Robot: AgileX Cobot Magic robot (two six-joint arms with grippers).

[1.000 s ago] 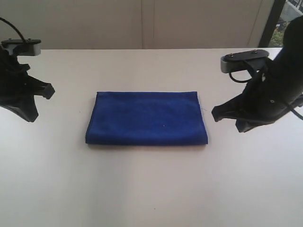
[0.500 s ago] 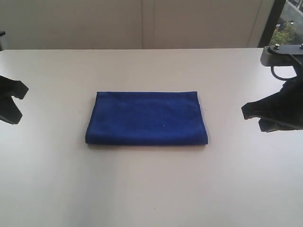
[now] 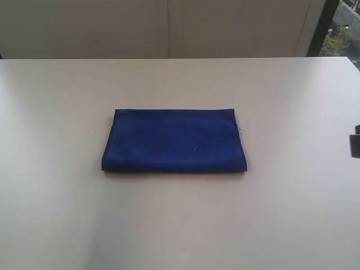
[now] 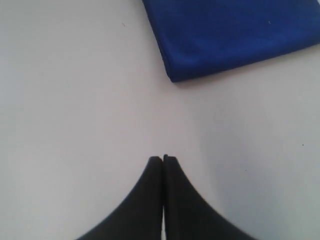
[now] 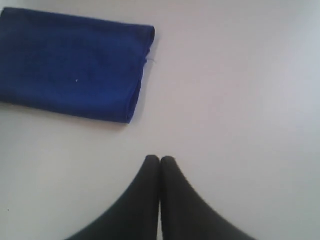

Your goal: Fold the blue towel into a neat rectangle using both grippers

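Note:
The blue towel (image 3: 174, 140) lies folded into a flat rectangle in the middle of the white table (image 3: 180, 225), with a loose thread at its far right corner. In the left wrist view my left gripper (image 4: 163, 158) is shut, holds nothing, and hangs over bare table well away from the blue towel (image 4: 235, 32). My right gripper (image 5: 160, 159) is also shut and empty, apart from the blue towel (image 5: 72, 62). In the exterior view only a dark sliver of the right arm (image 3: 355, 143) shows at the right edge; the left arm is out of view.
A pale wall (image 3: 169, 28) runs behind the table's far edge, and a dark window frame (image 3: 319, 28) stands at the back right.
Both arms have drawn back outward from the towel's sides and have almost left the exterior view. The towel has not moved.

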